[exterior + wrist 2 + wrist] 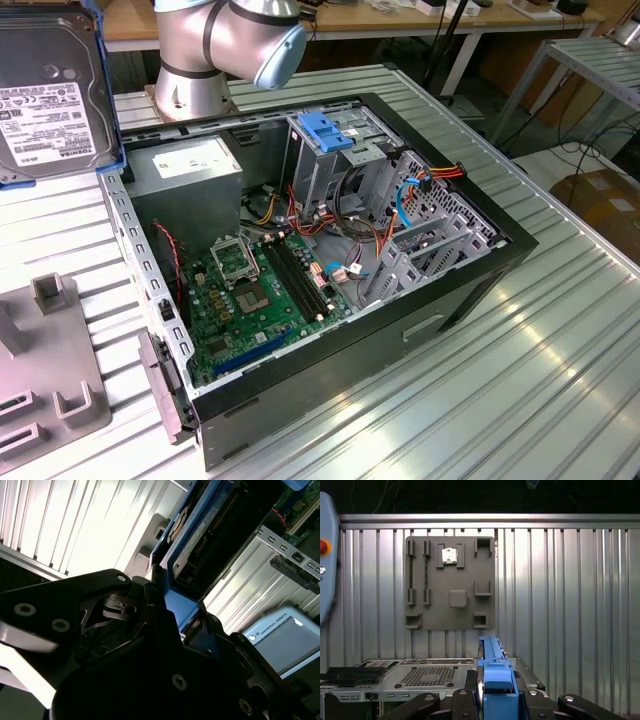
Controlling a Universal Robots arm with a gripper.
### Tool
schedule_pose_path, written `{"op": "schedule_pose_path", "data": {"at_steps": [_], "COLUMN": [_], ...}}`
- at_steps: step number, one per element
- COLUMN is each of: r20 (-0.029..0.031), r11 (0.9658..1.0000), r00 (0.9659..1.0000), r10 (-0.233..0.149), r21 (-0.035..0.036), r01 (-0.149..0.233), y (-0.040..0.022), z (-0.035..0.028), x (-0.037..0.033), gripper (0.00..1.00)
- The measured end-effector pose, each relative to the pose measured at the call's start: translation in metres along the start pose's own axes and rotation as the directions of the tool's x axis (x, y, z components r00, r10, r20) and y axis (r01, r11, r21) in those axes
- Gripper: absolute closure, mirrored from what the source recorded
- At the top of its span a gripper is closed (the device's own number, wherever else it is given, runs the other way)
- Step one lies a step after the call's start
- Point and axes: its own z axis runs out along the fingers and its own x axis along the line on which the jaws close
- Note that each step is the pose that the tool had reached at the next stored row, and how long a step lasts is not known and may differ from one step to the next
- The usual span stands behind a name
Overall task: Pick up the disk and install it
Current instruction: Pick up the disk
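Presently, the disk (pixel 50 95) hangs at the exterior view's upper left, label toward the camera, its blue bracket (pixel 495 677) framing it. It sits above the ribbed table (pixel 500 400), near one corner of the open computer case (pixel 440 290). In both wrist views the gripper (pixel 180 610) is clamped on the bracket's edge. A grey fixture plate (pixel 450 582) lies on the table beside the case.

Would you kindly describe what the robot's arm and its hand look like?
The arm is built of thick silver-grey metal cylinders, and one joint ends in a rounded light-blue cap. The hand is matte black and angular, made of flat plates with linkages between them. Its plates are studded with small round screw heads.
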Motion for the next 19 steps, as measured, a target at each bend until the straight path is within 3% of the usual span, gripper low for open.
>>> {"op": "schedule_pose_path", "data": {"at_steps": [3,10,16,19], "r20": [0.0000,0.0000,0.0000,0.0000], "r11": [1.0000,1.0000,1.0000,1.0000], "r00": [1.0000,1.0000,1.0000,1.0000], "r10": [0.000,0.000,0.000,0.000], "r21": [-0.0001,-0.0004,-0.0007,-0.0011], "r01": [0.000,0.000,0.000,0.000], "y": [-0.0059,-0.0293,-0.0427,-0.0522], "z": [0.0000,-0.0001,-0.0002,0.0000], "x": [-0.0001,-0.0005,-0.0007,-0.0006], "gripper": [0.63,0.63,0.63,0.63]}}
